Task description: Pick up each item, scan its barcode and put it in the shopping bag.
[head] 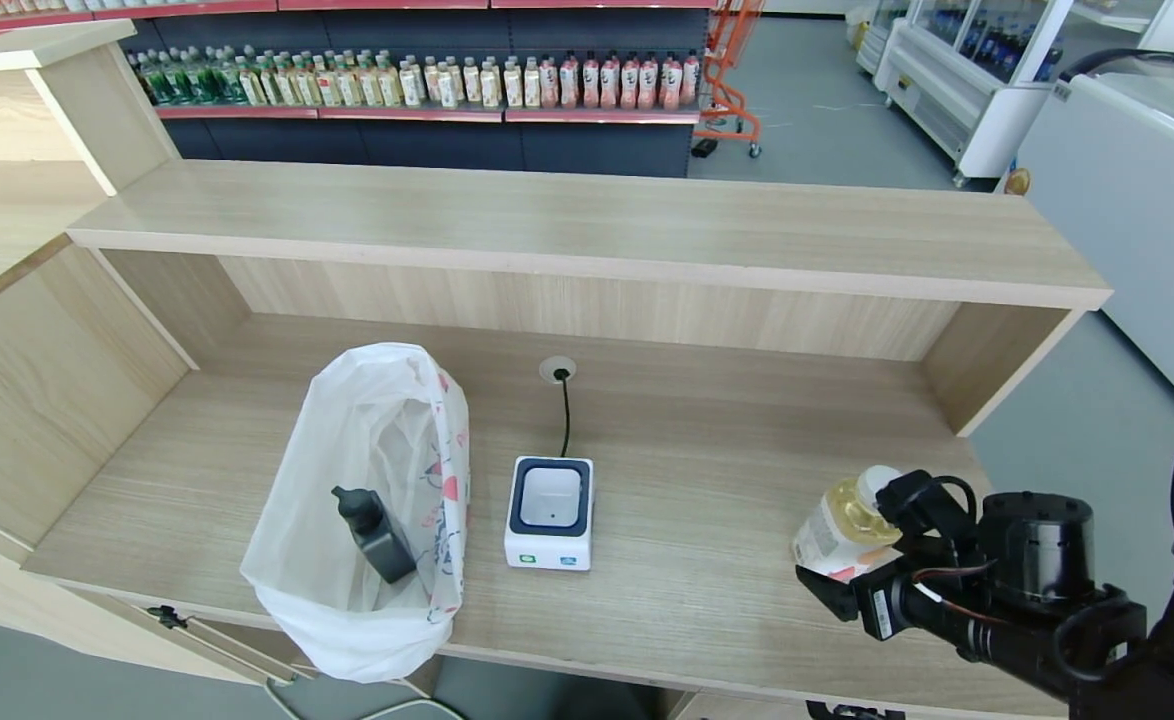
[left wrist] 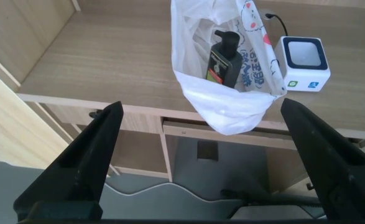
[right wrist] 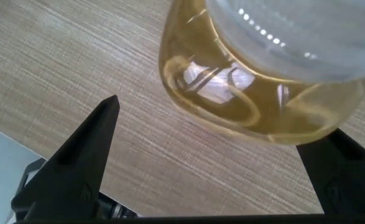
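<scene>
Standing mid-counter (head: 707, 480), a scanner (head: 549, 512) is placed between the bag (head: 367, 450) and the yellow bottle (head: 842, 525). A black bottle (head: 375, 535) is held in the bag. The yellow bottle is located at the counter's right end, between the spread jaws of the right gripper (head: 862, 545). Its long axis is near upright, cap uppermost. The left gripper (left wrist: 201, 106) is held before the counter's front edge, jaws wide apart.

The bottle (left wrist: 224, 59) stood in the bag (left wrist: 227, 113), scanner (left wrist: 303, 62) just beside at its three o'clock; left gripper (left wrist: 202, 104) gaped wide.
</scene>
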Controlling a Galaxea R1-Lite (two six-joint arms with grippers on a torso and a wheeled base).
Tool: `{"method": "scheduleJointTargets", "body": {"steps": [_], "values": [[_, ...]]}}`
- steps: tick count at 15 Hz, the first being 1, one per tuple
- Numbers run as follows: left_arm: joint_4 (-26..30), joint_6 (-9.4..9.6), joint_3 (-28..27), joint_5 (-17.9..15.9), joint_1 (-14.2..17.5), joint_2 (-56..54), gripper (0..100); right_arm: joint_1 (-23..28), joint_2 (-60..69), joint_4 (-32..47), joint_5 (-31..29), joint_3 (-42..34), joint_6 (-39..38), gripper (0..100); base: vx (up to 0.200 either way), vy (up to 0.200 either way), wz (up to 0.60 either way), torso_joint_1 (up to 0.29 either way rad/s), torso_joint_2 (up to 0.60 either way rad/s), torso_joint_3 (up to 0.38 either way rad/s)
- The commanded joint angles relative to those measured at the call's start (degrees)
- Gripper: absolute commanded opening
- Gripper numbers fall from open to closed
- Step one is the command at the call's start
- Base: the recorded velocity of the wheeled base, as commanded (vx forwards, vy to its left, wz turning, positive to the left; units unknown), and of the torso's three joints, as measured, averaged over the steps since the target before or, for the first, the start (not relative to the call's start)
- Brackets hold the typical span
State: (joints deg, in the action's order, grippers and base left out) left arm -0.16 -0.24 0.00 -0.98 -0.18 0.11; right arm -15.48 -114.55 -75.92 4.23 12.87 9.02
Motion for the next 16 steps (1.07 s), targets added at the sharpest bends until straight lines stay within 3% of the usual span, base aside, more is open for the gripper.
{"method": "scheduleJointTargets", "body": {"steps": [1,16], "values": [[-0.02,-0.02,0.00,0.01,0.01,-0.02,100,-0.07,-1.46,-0.10,-0.01,0.93,0.12,100,0.000,0.000,0.00,0.000,0.00,0.000],[-0.02,-0.02,0.00,0.01,0.01,-0.02,100,-3.06,-6.82,-0.10,0.34,14.20,0.38,100,0.000,0.000,0.00,0.000,0.00,0.000]]}}
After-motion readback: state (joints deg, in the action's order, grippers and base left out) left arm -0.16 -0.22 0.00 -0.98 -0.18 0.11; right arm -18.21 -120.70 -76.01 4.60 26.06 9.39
